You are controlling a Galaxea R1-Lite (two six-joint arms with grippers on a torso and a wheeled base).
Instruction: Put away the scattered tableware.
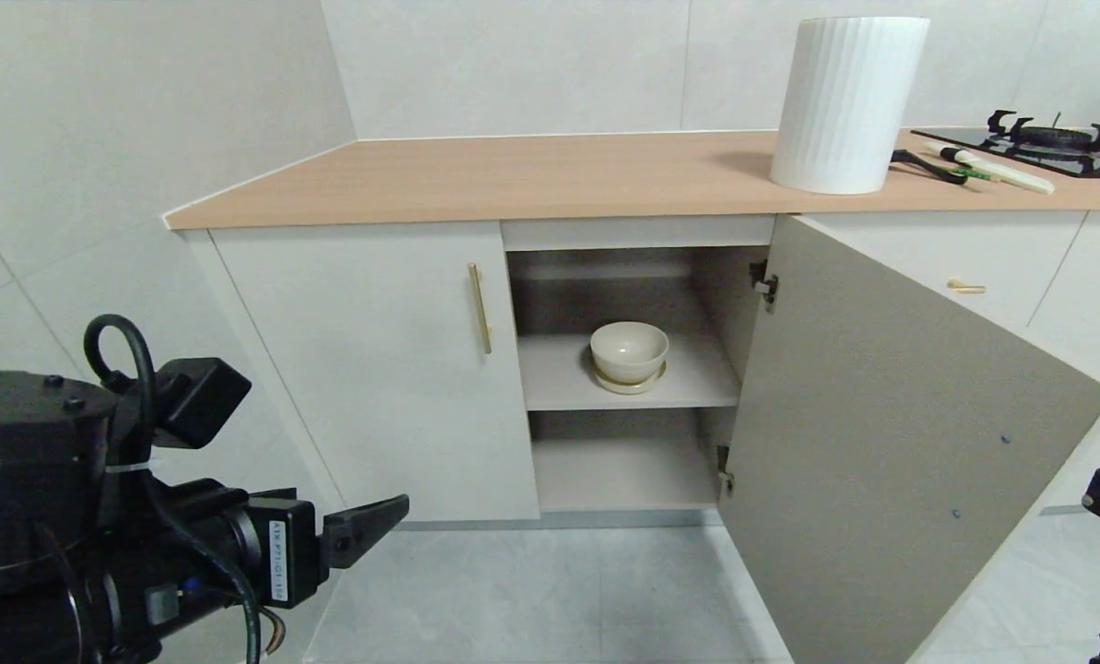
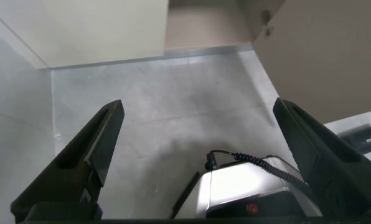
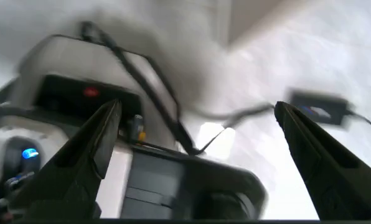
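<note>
Now a bowl (image 1: 629, 349) is stacked on a plate (image 1: 631, 386) on the cupboard shelf (image 1: 559, 380); the labelled left gripper (image 2: 197, 111) and right gripper (image 3: 197, 111) are spread apart.

The left gripper (image 1: 376, 522) hung low before the closed cabinet door (image 1: 374, 369). Beyond its fingers (image 1: 360, 530), higher and to their right, a bowl (image 1: 629, 347) sat on a plate (image 1: 625, 386) on the middle shelf (image 1: 559, 373). The open door (image 1: 881, 443) stood farther right.
</note>
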